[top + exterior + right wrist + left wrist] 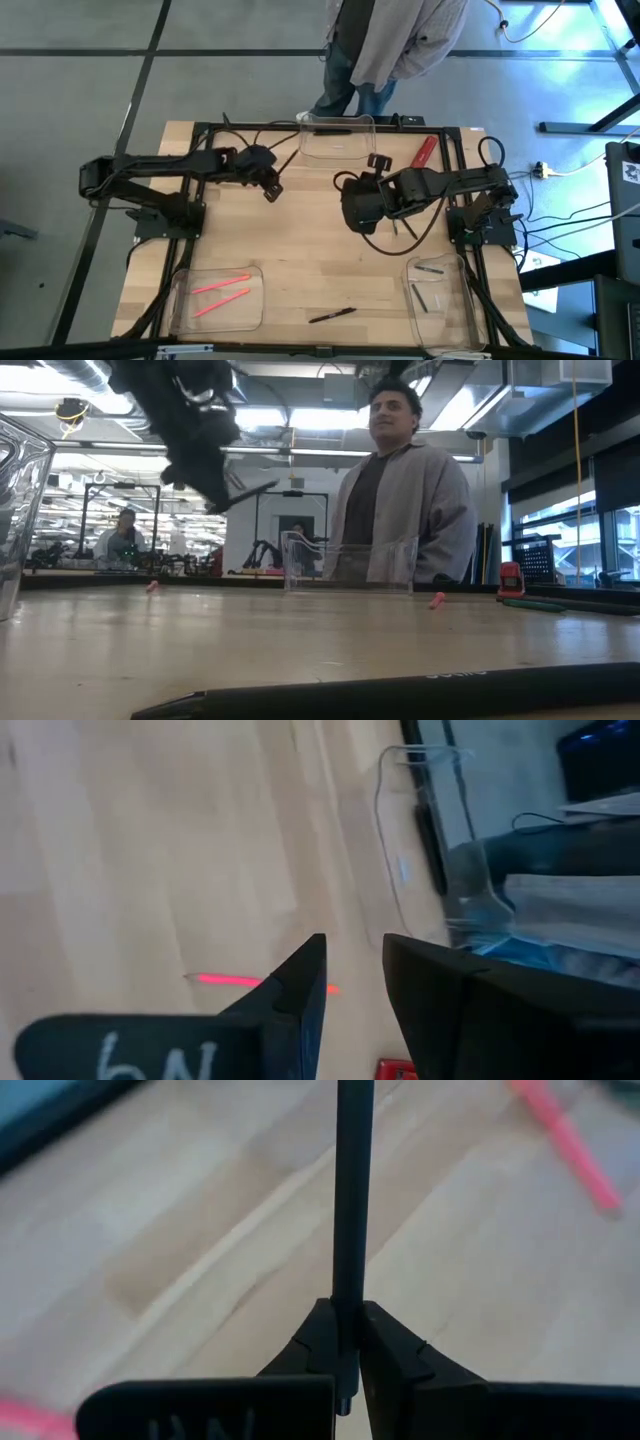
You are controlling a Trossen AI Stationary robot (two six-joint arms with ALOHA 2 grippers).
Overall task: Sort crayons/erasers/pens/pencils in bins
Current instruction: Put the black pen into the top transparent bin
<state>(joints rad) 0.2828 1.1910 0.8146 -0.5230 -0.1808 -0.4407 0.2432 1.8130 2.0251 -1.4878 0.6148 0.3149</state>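
Holding a black pen [352,1190] in my left fingers [270,188], pinched shut on it above mid tabletop [300,250]. Right fingers [350,985] narrowly apart, empty, hovering near centre. Done so far: two pink sticks [220,292] in the near-left bin [180,300], two grey ones [425,285] in the near-right bin [460,310], one dark stick in the far bin [338,145]. Left: another black pen [332,315] at the near edge, loose pink bits farther back. I'd say roughly halfway.

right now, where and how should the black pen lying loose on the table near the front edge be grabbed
Take the black pen at mid-length, coming straight down from above. It lies flat on bare wood between the two front bins, slightly angled, so set the fingers across its thin shaft. The open right end effector looks the likelier one.
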